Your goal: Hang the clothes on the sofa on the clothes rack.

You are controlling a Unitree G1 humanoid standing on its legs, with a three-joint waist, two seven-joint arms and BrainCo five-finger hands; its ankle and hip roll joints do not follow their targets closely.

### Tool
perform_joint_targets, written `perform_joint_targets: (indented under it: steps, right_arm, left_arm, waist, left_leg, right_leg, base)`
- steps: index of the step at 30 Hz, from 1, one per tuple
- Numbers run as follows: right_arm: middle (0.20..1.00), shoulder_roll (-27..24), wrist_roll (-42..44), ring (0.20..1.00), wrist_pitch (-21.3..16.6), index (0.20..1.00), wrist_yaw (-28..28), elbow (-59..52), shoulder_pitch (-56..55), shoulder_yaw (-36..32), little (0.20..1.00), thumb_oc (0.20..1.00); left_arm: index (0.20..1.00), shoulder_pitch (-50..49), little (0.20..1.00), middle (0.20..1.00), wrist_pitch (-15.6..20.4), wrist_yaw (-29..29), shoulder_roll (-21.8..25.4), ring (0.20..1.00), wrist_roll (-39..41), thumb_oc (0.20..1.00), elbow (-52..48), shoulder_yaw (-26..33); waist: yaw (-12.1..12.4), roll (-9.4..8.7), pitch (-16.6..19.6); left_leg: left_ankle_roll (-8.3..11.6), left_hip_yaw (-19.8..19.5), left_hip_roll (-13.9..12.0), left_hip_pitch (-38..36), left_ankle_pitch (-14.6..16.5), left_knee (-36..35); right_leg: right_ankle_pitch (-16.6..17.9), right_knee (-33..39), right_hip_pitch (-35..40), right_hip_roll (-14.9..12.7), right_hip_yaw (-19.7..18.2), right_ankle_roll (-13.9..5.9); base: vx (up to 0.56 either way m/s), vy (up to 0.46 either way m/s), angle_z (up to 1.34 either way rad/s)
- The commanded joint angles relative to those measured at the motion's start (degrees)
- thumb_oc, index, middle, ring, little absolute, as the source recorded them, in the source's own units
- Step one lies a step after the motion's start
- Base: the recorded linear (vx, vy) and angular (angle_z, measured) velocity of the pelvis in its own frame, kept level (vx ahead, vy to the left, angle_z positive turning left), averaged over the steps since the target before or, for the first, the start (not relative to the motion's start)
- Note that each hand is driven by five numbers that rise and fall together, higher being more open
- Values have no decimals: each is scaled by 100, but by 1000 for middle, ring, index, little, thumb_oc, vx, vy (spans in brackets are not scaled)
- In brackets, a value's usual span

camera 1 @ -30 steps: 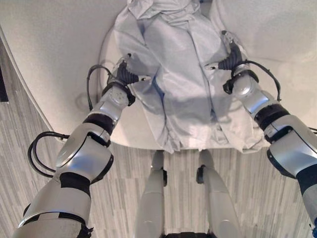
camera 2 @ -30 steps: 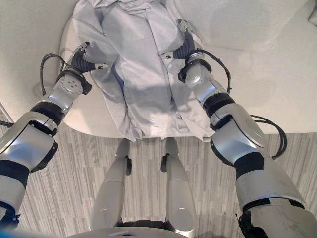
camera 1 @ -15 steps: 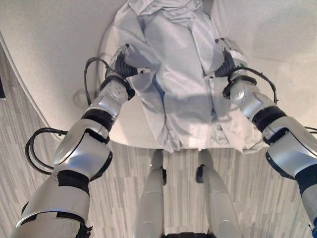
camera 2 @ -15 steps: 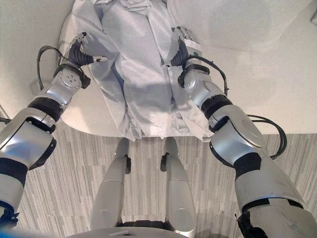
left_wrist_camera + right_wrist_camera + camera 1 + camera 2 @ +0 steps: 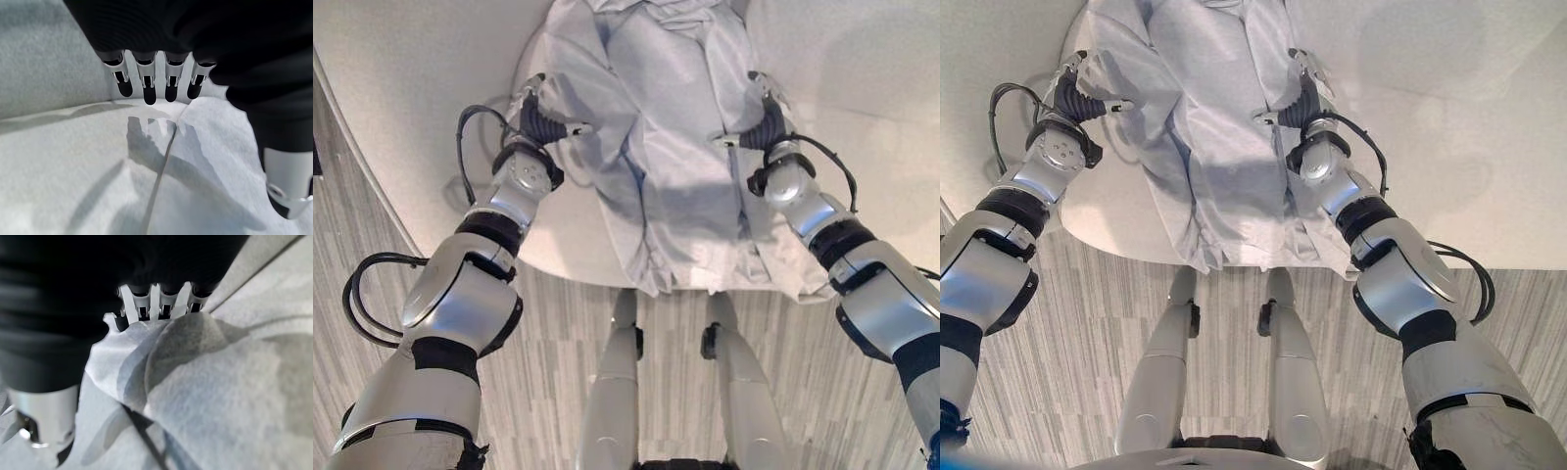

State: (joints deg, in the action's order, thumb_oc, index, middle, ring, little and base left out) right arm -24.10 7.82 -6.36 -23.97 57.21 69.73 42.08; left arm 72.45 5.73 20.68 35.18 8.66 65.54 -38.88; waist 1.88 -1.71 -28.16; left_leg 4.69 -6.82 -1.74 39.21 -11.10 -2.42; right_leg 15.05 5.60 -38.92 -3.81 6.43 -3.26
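A pale grey-white garment (image 5: 666, 147) lies spread flat on the light sofa seat (image 5: 431, 88), its lower hem hanging over the seat's front edge. My left hand (image 5: 540, 122) hovers at the garment's left side, open; its fingers (image 5: 146, 83) are straight just above the cloth (image 5: 210, 156) and its thumb stands apart. My right hand (image 5: 766, 122) rests at the garment's right side, also open. Its straight fingers (image 5: 156, 303) run in behind a raised fold of the cloth (image 5: 205, 382), which hides their tips.
The sofa's rounded front edge (image 5: 578, 274) meets a striped grey floor (image 5: 558, 372) below. A pale back cushion (image 5: 862, 49) rises at the far right, past the right hand.
The left hand has slid farther away from me along the garment's side. The left hand has also shifted outward to the left. The garment's upper part has shifted slightly away from me.
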Motion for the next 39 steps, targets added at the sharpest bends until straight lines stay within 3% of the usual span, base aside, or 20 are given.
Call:
perform_joint_targets:
  steps: [1, 8, 15, 24, 39]
  right_arm:
    - [1000, 735, 235, 1000, -33, 1000, 305, -228, -693, -34, 1000, 1000]
    - [1000, 509, -261, 1000, -165, 1000, -205, -1761, -1650, -698, 1000, 1000]
    - [1000, 200, -745, 1000, -190, 1000, -247, -2642, -2572, -1159, 1000, 1000]
    - [1000, 207, -574, 1000, -226, 1000, -338, -2503, -2423, -1353, 1000, 1000]
    - [1000, -176, -143, 1000, -42, 1000, -1027, -2098, -1324, -1815, 1000, 1000]
  left_arm:
    - [1000, 440, 1000, 1000, 59, 334, 463, 1000, 48, 1000, 184, 128]
    - [1000, 197, 1000, 1000, -22, 595, 755, 1000, -25, 1000, -144, 420]
    - [1000, 39, 1000, 1000, -21, 665, 856, 1000, -197, 1000, -313, 581]
    - [1000, 160, 1000, 1000, -33, 646, 794, 1000, -251, 1000, -291, 503]
    - [1000, 302, 1000, 1000, -105, 663, 705, 1000, -280, 1000, -440, 314]
  waist:
    - [264, -107, -163]
    - [111, -171, -163]
    - [-3, -195, -163]
    - [-15, -151, -163]
    - [77, -38, -163]
  left_leg:
    - [-63, -413, 154, -285, 108, -258]
    - [-83, -377, 117, -313, 183, -258]
    - [-97, -391, 96, -338, 218, -258]
    - [-103, -358, 109, -364, 241, -258]
    - [-123, -356, 167, -350, 260, -258]
  right_leg:
    - [-105, -60, 98, -458, -378, -817]
    - [-127, -60, 84, -462, -414, -829]
    - [-144, -60, 89, -459, -431, -829]
    - [-114, -60, 75, -461, -454, -826]
    - [-104, -60, 74, -488, -445, -837]
  base:
    - [6, 17, 3]
    - [2, 17, 1]
    - [0, 0, 0]
    - [0, 0, 0]
    - [0, 0, 0]
